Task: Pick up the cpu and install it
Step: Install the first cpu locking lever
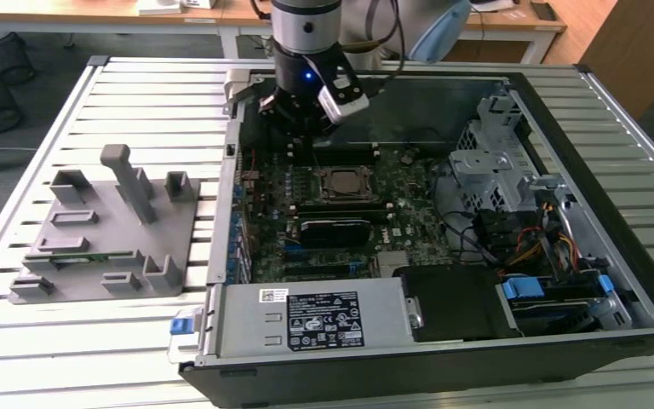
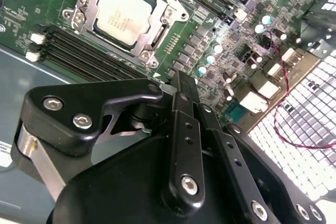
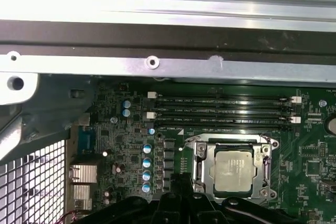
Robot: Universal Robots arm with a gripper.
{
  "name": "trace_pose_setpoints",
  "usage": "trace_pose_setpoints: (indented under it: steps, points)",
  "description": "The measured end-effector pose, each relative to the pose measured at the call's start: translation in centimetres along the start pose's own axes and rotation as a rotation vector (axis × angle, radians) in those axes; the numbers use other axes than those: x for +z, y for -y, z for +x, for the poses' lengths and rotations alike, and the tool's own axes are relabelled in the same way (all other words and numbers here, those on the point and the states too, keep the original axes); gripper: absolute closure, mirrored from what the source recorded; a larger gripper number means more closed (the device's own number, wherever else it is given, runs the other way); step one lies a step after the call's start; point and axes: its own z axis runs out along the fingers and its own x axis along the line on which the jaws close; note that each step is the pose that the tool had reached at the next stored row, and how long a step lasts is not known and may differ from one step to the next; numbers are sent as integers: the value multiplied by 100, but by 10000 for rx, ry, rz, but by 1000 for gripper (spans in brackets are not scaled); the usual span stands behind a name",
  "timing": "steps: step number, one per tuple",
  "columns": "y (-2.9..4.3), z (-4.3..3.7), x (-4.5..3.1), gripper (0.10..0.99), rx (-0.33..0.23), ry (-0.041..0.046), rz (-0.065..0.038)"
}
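Black pincer [image 2: 178, 85] in the second wrist view, shut on nothing, cpu [image 2: 125, 15] seated in socket frame [image 2: 84, 11] just beyond it, green motherboard [image 2: 220, 19] beneath, computer case [image 1: 599, 341] on table [image 1: 134, 94].

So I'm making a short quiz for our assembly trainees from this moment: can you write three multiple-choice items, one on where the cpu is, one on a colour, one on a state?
1. Where does the cpu lie?
A. On the grey fixture outside the case
B. In the socket on the motherboard
C. On the power supply

2. What colour is the motherboard?
A. Green
B. Red
C. White

3. How does the case stand?
A. Closed
B. Open, showing its inside
C. Wrapped in foil

Answers:
1 B: the cpu sits inside the socket frame in both wrist views.
2 A: the motherboard is green.
3 B: the case lies open in the exterior view, its inside exposed, with the gripper above it.
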Motion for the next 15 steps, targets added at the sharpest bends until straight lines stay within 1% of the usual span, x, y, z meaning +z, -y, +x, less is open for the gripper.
trace_pose_setpoints:
  steps: [2, 8, 15]
  points:
    - [-2, 22, 0, 980, 0, 1, -1]
    - [-18, 53, -1, 980, 0, 0, 0]
    - [-103, 74, 2, 980, 1, 1, -1]
